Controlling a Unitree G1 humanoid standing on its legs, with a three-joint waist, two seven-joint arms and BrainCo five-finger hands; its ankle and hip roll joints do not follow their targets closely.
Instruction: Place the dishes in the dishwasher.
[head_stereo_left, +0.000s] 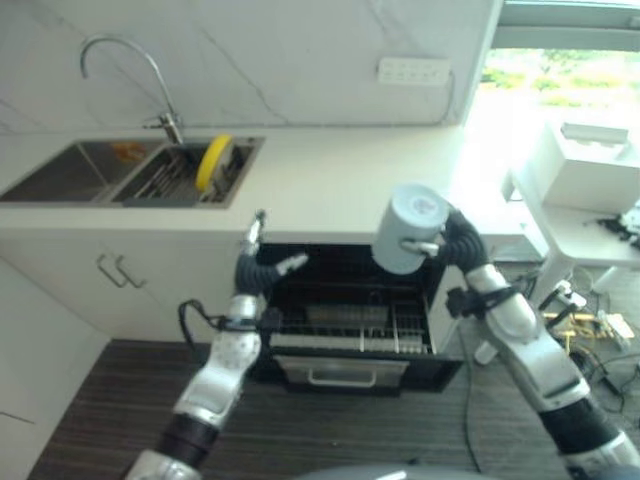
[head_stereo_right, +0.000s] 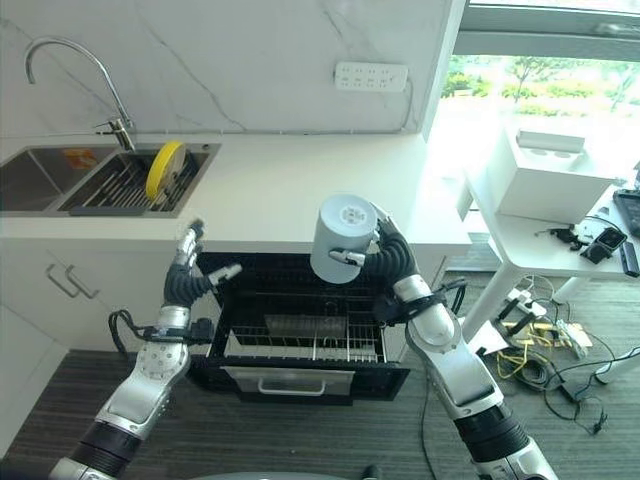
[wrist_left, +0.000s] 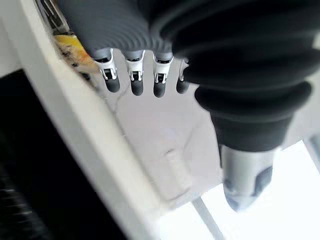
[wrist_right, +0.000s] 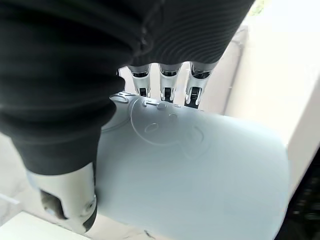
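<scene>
Open dishwasher under the tabletop edge, both hands at its mouth

The dishwasher (head_stereo_right: 300, 330) stands open with its rack (head_stereo_right: 305, 345) pulled forward; wire tines rise across the rack, with open slots between them. The tabletop (head_stereo_right: 290, 195) front edge overhangs the cavity. The right hand (head_stereo_right: 385, 255), wrapped round a pale blue cup (head_stereo_right: 342, 238), hangs above the rack's right part. The left hand (head_stereo_right: 190, 270), fingers straight, stands at the cavity's left corner above the tabletop edge.

Sink (head_stereo_right: 40, 180) left on counter (head_stereo_right: 300, 190); open dishwasher (head_stereo_right: 300, 340) below it.
</scene>
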